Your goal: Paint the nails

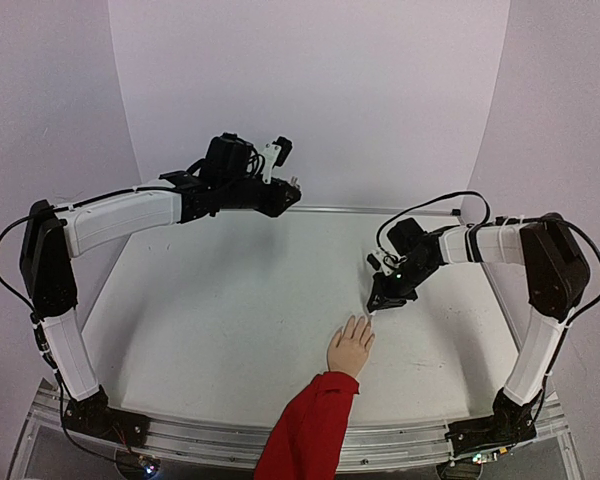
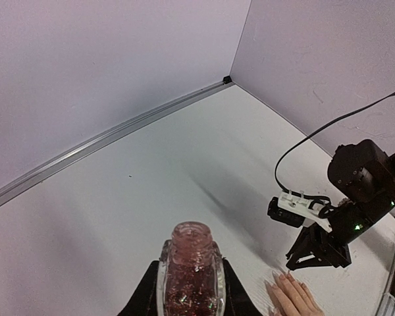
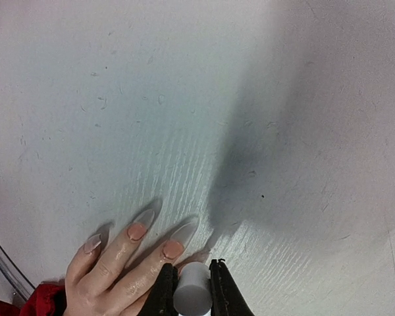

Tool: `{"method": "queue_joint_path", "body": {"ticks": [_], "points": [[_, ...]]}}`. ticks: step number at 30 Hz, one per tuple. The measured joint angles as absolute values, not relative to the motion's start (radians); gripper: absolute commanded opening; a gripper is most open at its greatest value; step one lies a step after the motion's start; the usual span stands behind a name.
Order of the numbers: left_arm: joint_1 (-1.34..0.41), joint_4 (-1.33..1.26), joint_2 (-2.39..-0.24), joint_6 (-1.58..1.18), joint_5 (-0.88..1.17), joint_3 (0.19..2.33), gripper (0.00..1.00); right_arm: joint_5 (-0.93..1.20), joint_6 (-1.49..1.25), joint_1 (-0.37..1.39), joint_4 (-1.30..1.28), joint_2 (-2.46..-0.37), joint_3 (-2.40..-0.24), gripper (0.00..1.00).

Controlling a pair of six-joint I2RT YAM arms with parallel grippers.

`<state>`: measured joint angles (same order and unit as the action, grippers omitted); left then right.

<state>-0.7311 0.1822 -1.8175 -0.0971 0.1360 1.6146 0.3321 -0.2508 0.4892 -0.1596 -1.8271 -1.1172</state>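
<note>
A pale mannequin hand (image 1: 350,348) in a red sleeve (image 1: 308,432) lies flat on the white table, fingers pointing away. Its long nails (image 3: 178,239) show pinkish bases and clear tips. My right gripper (image 3: 192,282) hovers just over the fingertips, shut on a small grey cylindrical brush cap (image 3: 191,294); the brush below it is hidden. From above, the right gripper (image 1: 382,298) sits just beyond the fingertips. My left gripper (image 2: 191,280) is raised at the back left, shut on an uncapped glass bottle of pinkish glitter polish (image 2: 191,263). The hand (image 2: 291,297) also shows at the bottom right there.
White walls enclose the table at the back and sides, with a metal rail (image 1: 380,210) along the far edge. The left arm (image 1: 120,218) spans high over the left half. The right arm's cable (image 1: 430,205) loops above its wrist.
</note>
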Motion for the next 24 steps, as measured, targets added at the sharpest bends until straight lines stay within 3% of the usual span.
{"method": "queue_joint_path", "body": {"ticks": [24], "points": [[-0.725, 0.182, -1.821, -0.079, 0.136, 1.615, 0.0, 0.302, -0.24, 0.489, -0.165, -1.848, -1.142, 0.0]]}}
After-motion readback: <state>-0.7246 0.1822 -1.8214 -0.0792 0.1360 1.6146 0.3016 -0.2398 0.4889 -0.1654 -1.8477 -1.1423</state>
